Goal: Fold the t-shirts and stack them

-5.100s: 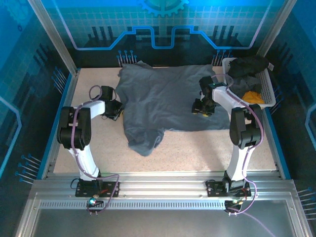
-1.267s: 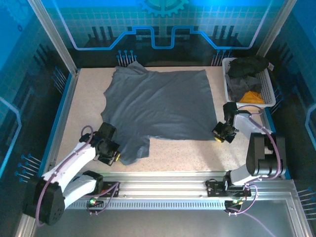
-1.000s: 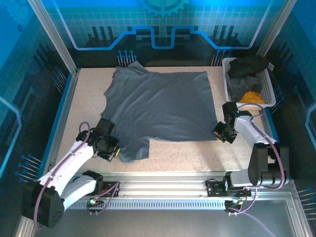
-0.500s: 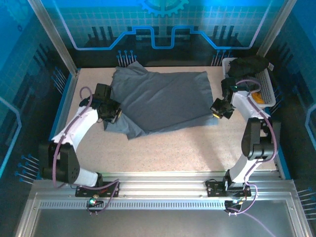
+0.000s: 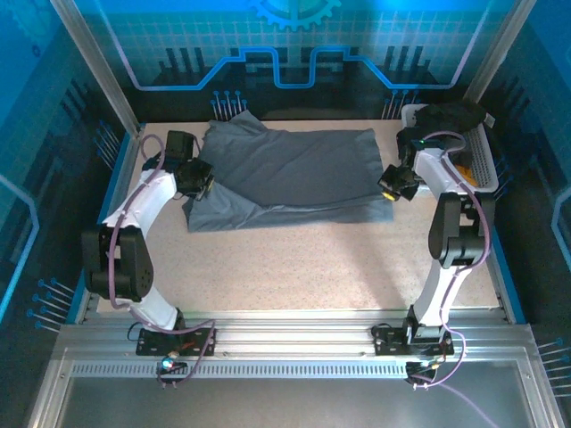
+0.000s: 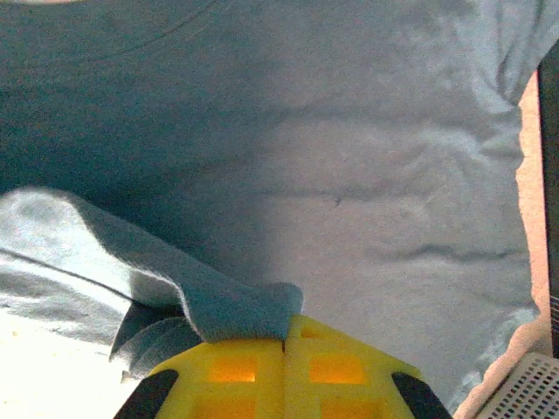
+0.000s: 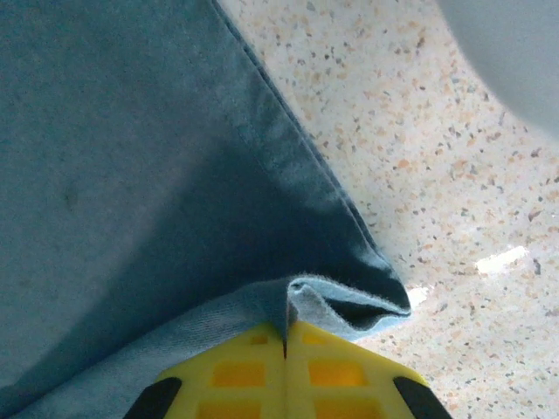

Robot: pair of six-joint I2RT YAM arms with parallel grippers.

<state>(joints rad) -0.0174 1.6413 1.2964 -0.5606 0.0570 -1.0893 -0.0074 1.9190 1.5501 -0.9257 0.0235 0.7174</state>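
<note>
The speckled worktop [image 5: 303, 267] is stretching out from my bases, and the slate-grey t-shirt [image 5: 294, 174] is lying across its 12 o'clock half, doubled over on itself, with a lower layer showing as a strip along its 6 o'clock edge. At 2 o'clock the white lattice basket [image 5: 486, 153] is sitting against the worktop's rim. It is holding a black t-shirt [image 5: 451, 116] at its far end and an orange-yellow t-shirt [image 5: 462, 169] nearer to me.

My left pincer [image 5: 198, 183] is working at the slate-grey t-shirt's 9 o'clock edge. In the left wrist view its yellow fingers are pressing together on a bunched fold of the cloth [image 6: 284, 336]. My right pincer [image 5: 390, 187] is at the 4 o'clock corner, likewise clamping a hemmed corner between closed fingers [image 7: 286, 330], the curl of cloth lifting just off the worktop.
</note>
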